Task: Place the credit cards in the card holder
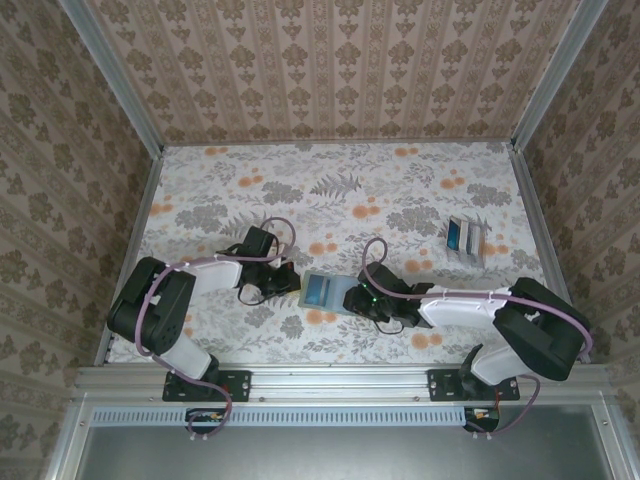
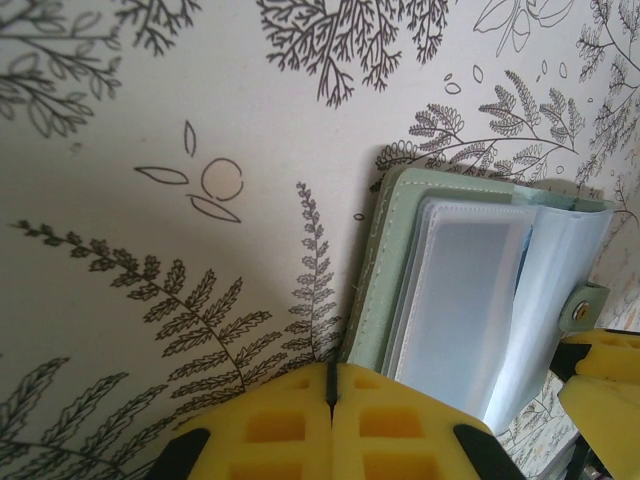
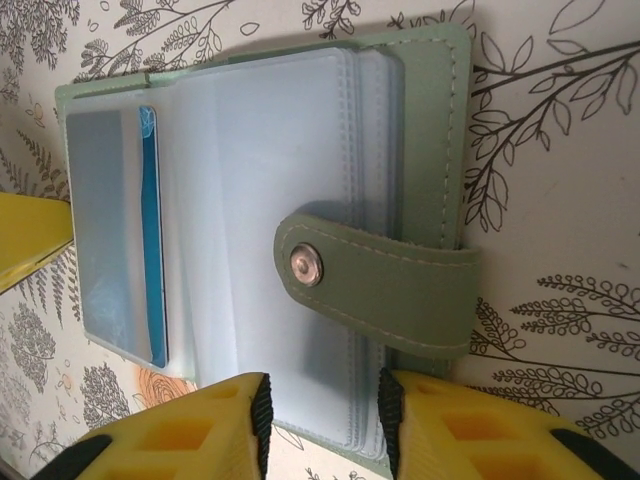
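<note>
Open card holder (image 3: 420,150) edge between right gripper (image 3: 325,430) fingers, held apart; blue-and-white card (image 3: 150,230) sleeved inside; left gripper (image 2: 330,400) closed tight beside cover.

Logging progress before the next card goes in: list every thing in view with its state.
card holder: open, flat on the table, strap unsnapped.
blue-edged card: inside a clear sleeve.
credit cards: loose stack on the table, apart from the holder.
left gripper: shut, beside the holder's cover.
right gripper: jaws apart around the sleeves' edge; grip unclear.
</note>
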`<act>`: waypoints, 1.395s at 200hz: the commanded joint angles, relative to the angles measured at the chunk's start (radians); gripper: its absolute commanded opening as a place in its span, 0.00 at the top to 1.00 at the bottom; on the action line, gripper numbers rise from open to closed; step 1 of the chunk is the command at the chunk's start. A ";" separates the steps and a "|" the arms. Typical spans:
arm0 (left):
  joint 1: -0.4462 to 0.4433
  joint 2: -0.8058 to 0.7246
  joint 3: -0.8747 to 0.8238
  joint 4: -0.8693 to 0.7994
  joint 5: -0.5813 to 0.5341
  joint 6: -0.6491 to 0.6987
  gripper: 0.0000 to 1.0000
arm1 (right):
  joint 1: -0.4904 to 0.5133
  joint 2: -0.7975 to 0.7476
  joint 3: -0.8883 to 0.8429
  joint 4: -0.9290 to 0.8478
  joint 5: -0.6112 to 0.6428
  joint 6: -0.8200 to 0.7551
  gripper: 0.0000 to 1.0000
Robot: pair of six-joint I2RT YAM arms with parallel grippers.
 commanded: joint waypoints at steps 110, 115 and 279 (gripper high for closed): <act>-0.015 0.003 -0.012 0.007 0.011 0.014 0.98 | 0.019 -0.023 0.071 -0.121 0.064 -0.037 0.70; -0.015 0.004 -0.012 0.007 0.011 0.013 0.98 | 0.020 -0.023 0.071 -0.124 0.065 -0.034 0.70; -0.016 0.026 0.010 0.000 0.011 0.016 0.98 | 0.020 0.033 0.109 -0.139 0.060 -0.047 0.72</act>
